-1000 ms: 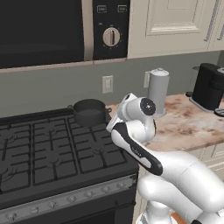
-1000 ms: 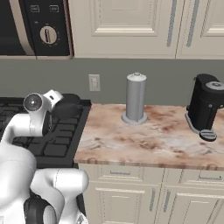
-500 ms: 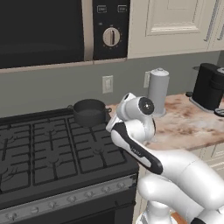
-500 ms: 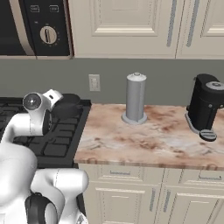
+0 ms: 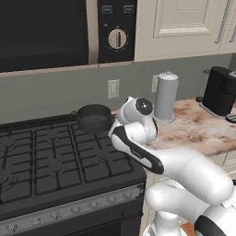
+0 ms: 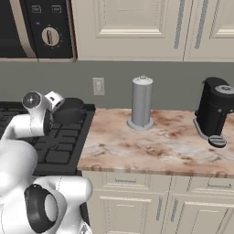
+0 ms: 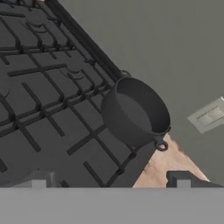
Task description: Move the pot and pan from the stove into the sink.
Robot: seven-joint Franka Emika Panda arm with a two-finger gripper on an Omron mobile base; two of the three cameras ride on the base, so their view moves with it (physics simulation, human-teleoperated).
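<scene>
One pot (image 7: 134,113) sits ahead of the gripper (image 7: 111,179) on the stove (image 7: 48,109) back corner. Jaws spread wide, empty. Approach step; next, close in on the rim and clamp.

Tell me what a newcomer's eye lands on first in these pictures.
First, the pot, alone at the back right corner of the stove, near the wall outlets. Then the white arm folded just right of it, its open tool aimed at the pot without touching it. Next, the grey canister and the black coffee maker on the marbled counter.
</scene>
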